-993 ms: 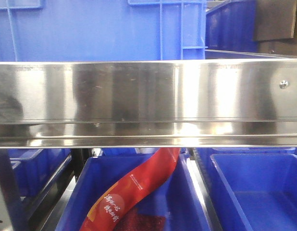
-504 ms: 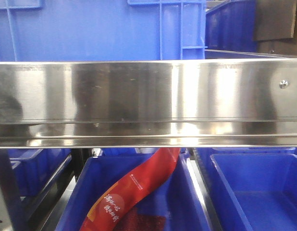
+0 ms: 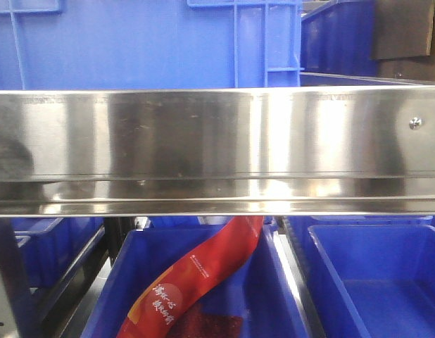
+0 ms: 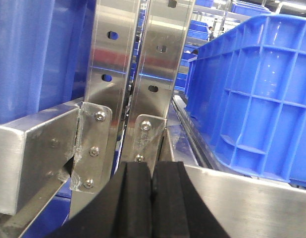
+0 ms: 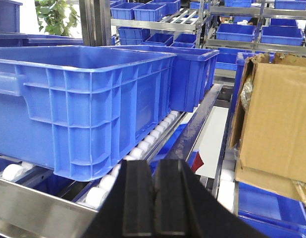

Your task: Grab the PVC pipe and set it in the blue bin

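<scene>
The front view is bright and evenly lit. The steel rail [image 3: 217, 141] across it carries broad soft glare in vertical bands, brightest right of centre, with a dark smudge of reflection at its left end. It looks slightly soft, as does the blue crate [image 3: 147, 42] above it. The red bag [image 3: 196, 274] below sits in mild shade.

In the left wrist view, the steel posts [image 4: 138, 64] reflect blue and white streaks; the black pads [image 4: 152, 198] at the bottom are dark, near and blurred.

The right wrist view is bright, with a blown-out white patch at the upper left by the plant [image 5: 56, 15]. Far shelves are soft.
</scene>
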`<action>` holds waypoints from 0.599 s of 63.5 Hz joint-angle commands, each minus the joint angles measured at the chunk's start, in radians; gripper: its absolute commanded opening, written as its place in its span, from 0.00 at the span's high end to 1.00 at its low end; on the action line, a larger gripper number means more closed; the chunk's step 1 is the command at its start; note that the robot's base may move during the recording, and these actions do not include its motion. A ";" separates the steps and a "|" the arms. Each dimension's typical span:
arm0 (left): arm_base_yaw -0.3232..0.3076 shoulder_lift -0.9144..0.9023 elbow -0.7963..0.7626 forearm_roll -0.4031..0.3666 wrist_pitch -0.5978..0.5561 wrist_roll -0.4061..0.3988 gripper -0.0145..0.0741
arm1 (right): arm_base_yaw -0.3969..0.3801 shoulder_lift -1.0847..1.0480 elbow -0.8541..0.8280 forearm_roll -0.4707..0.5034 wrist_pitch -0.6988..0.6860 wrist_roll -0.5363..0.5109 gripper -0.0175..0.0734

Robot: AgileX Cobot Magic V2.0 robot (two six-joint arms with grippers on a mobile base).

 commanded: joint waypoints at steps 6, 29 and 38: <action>0.004 -0.006 -0.002 -0.003 -0.007 0.005 0.96 | -0.003 -0.004 0.003 -0.006 -0.010 0.000 0.99; 0.004 -0.006 -0.002 -0.003 -0.007 0.005 0.96 | -0.003 -0.004 0.003 -0.006 -0.010 0.000 0.99; 0.004 -0.006 -0.002 -0.003 -0.007 0.005 0.96 | -0.003 -0.004 0.003 -0.006 -0.010 0.000 0.99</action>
